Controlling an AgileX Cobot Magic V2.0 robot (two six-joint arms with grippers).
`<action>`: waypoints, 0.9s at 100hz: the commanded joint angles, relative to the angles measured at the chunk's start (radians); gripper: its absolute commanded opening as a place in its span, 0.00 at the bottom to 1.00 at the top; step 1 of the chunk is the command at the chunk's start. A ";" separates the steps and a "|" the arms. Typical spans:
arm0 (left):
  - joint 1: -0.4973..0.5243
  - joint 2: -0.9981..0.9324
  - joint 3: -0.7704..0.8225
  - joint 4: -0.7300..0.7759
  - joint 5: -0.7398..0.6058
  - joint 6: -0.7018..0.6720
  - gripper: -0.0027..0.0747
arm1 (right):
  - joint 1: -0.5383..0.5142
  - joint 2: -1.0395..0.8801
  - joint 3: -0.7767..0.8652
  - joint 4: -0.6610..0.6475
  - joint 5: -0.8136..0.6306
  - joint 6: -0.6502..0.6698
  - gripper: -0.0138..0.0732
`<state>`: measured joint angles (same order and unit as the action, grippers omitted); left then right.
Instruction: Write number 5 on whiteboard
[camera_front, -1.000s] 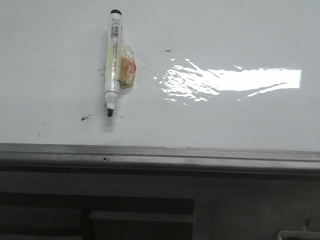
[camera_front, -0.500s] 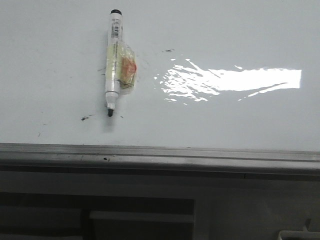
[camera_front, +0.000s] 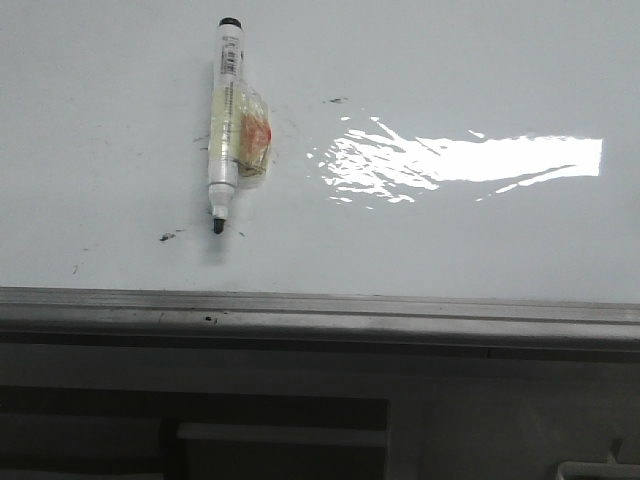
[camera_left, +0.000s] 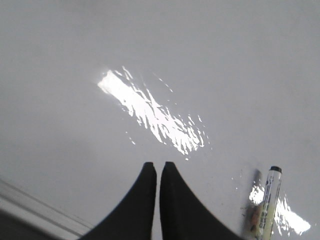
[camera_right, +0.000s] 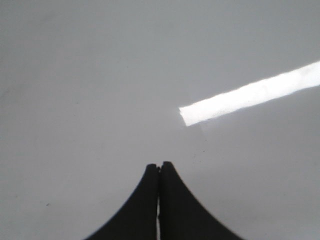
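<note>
The whiteboard (camera_front: 450, 240) lies flat, glossy white, and fills most of the front view. No number 5 shows on it. A white marker (camera_front: 225, 120) with a black uncapped tip and yellowish tape round its middle lies on the board at the left, tip toward the near edge. It also shows in the left wrist view (camera_left: 269, 200). My left gripper (camera_left: 158, 165) hovers over bare board (camera_left: 75, 75) beside the marker, its black fingers together and empty. My right gripper (camera_right: 159, 165) is shut and empty over bare board (camera_right: 100, 75). Neither gripper shows in the front view.
A grey metal edge strip (camera_front: 320, 310) runs along the board's near side. A bright glare patch (camera_front: 470, 160) lies right of the marker. Small faint black smudges (camera_front: 170, 237) sit near the marker's tip. Dark furniture shows below the edge.
</note>
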<state>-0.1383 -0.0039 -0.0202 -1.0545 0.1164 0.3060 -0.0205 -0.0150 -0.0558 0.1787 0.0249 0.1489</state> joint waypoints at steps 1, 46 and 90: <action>0.002 0.019 -0.090 0.104 0.017 0.061 0.08 | -0.002 -0.006 -0.105 0.000 0.023 0.006 0.09; 0.001 0.575 -0.446 0.250 0.407 0.265 0.52 | 0.108 0.244 -0.360 -0.004 0.421 -0.277 0.49; -0.336 0.954 -0.617 0.078 0.267 0.309 0.52 | 0.305 0.437 -0.414 -0.004 0.315 -0.293 0.52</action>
<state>-0.3926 0.9021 -0.5982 -0.8780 0.4899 0.6121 0.2716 0.3929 -0.4348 0.1774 0.4487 -0.1312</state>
